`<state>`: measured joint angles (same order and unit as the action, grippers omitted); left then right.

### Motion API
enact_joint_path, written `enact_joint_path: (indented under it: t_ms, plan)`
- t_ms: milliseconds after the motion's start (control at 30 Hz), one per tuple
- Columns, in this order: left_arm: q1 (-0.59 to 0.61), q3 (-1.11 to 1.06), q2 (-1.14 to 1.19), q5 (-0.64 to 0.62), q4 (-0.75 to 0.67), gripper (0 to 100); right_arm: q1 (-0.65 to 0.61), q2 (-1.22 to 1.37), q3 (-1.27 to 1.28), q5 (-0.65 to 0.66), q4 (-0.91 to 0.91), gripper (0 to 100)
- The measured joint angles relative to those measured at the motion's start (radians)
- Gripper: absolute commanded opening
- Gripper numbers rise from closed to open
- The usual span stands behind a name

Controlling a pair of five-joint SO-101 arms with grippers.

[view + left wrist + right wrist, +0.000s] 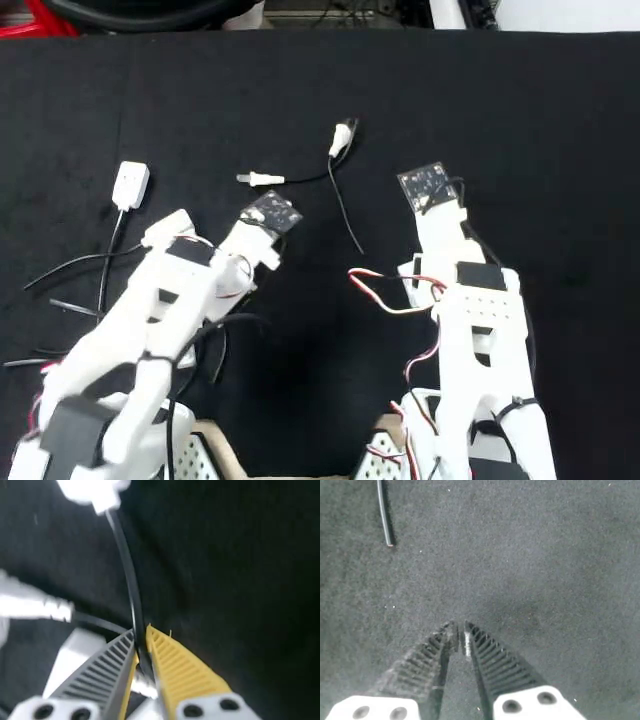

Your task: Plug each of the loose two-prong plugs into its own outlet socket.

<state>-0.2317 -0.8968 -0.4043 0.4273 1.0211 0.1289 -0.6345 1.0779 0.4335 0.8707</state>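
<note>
Cord (129,580), thin black limp rubber, pinched between my left gripper's (141,634) fingers; I'd regrip its rigid white plug (92,492) beyond the fingertips. Right gripper (459,628) closed, empty.

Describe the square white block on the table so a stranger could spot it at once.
On the black table, look left of the left gripper. The block lies there, a black cord trailing from it; unlike the two slim plugs mid-table, it is broad and squarish.

Right pincer (460,632) closed over black cloth (545,555); cable end (384,515) lies apart
</note>
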Motion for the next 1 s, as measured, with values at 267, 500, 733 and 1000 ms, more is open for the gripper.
enact_joint_path:
  t_ms: [267,500,733,1000]
  plan:
    - [-0.18,-0.11,-0.465,-0.095,0.21,3,0.0,0.0,0.0,0.0,0.0,1.2]
    - [-0.316,-0.207,-0.933,-0.141,0.29,17,0.0,0.0,0.0,0.0,0.0,1.2]
    - [-0.232,-0.282,-1.204,-0.183,0.295,33,0.0,0.0,0.0,0.0,0.0,1.2]
    - [-0.041,-0.137,-1.29,-0.184,0.295,33,0.0,0.0,0.0,0.0,0.0,1.2]
